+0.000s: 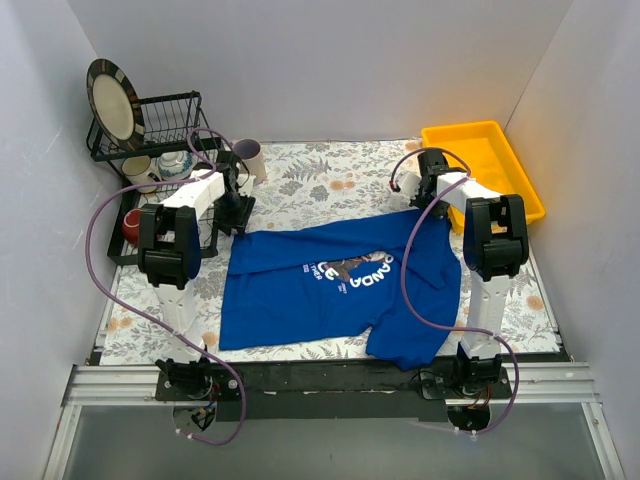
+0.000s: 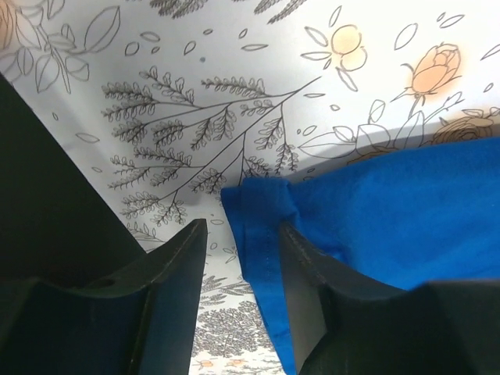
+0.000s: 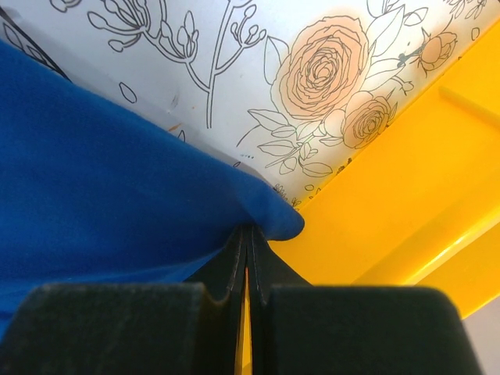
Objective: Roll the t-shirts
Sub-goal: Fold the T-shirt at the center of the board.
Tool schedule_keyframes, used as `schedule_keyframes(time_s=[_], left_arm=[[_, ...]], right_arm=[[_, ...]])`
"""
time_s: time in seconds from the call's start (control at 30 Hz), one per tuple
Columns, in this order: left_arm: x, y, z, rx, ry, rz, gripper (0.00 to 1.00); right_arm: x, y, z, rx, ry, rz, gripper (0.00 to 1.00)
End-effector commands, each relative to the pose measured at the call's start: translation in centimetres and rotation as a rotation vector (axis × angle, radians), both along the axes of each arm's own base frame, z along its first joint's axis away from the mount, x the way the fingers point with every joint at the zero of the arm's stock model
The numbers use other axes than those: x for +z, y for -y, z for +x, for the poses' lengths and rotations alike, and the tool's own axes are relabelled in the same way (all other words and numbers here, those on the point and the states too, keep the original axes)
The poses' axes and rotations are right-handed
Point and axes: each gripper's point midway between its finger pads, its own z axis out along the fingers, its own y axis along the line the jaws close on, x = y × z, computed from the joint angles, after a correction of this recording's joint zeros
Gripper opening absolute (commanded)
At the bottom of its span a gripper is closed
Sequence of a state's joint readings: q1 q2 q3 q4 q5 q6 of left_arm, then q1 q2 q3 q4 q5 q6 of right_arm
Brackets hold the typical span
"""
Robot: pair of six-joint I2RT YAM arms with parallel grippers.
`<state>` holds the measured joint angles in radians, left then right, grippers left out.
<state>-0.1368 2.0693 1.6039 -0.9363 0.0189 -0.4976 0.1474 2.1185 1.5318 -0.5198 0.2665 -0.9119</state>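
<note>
Fingers of the left gripper (image 2: 242, 230) stand spread at a hem corner of the t-shirt (image 1: 300, 300). The right gripper (image 3: 248, 234) pinches another corner beside the yellow tray (image 1: 485, 160). The t-shirt lies spread on floral cloth (image 1: 330, 170), with white walls (image 1: 320, 70) around.

left claw (image 2: 242, 226): jaws parted | t-shirt (image 2: 391, 219): hemmed corner in the gap between them | floral cloth (image 2: 195, 101) beneath

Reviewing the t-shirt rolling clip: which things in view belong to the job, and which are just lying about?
Job: t-shirt; left gripper, open at one corner; right gripper, shut on another corner.
Lying about: yellow tray; dish rack; plate; mug.
</note>
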Motion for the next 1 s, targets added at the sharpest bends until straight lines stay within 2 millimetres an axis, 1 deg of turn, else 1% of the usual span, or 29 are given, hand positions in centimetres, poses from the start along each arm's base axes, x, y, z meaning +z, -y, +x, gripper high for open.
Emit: schedule_keyframes(time_s=[0.0, 0.07, 0.2, 0.23, 0.27, 0.3, 0.37, 0.4, 0.5, 0.57, 0.6, 0.73, 0.8, 0.87, 0.9, 0.93, 0.97], left_arm=[[2.3, 0.1, -0.2, 0.043, 0.025, -0.034, 0.41], [1.4, 0.2, -0.4, 0.043, 0.000, -0.037, 0.40], [0.5, 0.4, -0.1, 0.039, -0.019, -0.047, 0.28], [0.4, 0.5, 0.0, 0.038, -0.020, -0.052, 0.14], [0.1, 0.6, 0.2, 0.040, -0.021, -0.052, 0.10], [0.1, 0.7, 0.3, 0.037, -0.019, -0.058, 0.08], [-0.2, 0.7, 0.4, 0.041, -0.025, -0.059, 0.01], [-0.5, 0.7, 0.2, 0.040, -0.034, -0.058, 0.00], [-0.3, 0.4, 0.3, 0.046, -0.022, -0.043, 0.00], [-0.2, -0.4, 0.5, 0.058, 0.002, -0.003, 0.00], [0.5, -1.1, 0.7, 0.068, 0.026, 0.023, 0.00], [1.8, -3.2, 0.9, 0.098, 0.072, 0.081, 0.00], [2.1, -3.2, 0.6, 0.100, 0.068, 0.072, 0.00], [2.7, -2.5, 0.7, 0.094, 0.075, 0.033, 0.00], [2.8, -2.4, 0.8, 0.104, 0.080, 0.028, 0.02], [2.9, -2.2, 0.8, 0.108, 0.084, 0.021, 0.22], [2.9, -1.9, 0.9, 0.113, 0.083, 0.004, 0.37]], right_arm=[[-0.5, 0.3, 0.2, -0.025, -0.015, 0.003, 0.03], [-0.5, 0.2, 0.3, -0.025, -0.018, 0.005, 0.03], [-0.3, 0.1, 0.5, -0.027, -0.015, 0.008, 0.03], [-0.3, 0.2, 0.5, -0.028, -0.013, 0.006, 0.03], [-0.4, 0.2, 0.5, -0.027, -0.016, 0.004, 0.03], [-0.4, 0.3, 0.4, -0.029, -0.017, 0.004, 0.03], [-0.6, 0.2, 0.3, -0.029, -0.023, 0.002, 0.03], [-0.6, 0.3, 0.2, -0.032, -0.024, 0.003, 0.02], [-0.5, 0.3, 0.2, -0.033, -0.022, 0.002, 0.02], [-0.6, 0.5, 0.3, -0.036, -0.021, -0.005, 0.02], [-0.6, 0.5, 0.3, -0.034, -0.021, -0.009, 0.02], [-0.4, 0.6, 0.7, -0.041, -0.010, -0.016, 0.02], [-0.3, 0.6, 0.7, -0.048, -0.011, -0.014, 0.01], [-0.2, 0.6, 0.9, -0.049, -0.010, -0.013, 0.01], [-0.1, 0.5, 0.9, -0.048, -0.007, -0.011, 0.01], [-0.1, 0.6, 0.9, -0.050, -0.009, -0.011, 0.01], [0.0, 0.5, 1.0, -0.048, -0.006, -0.010, 0.01]])
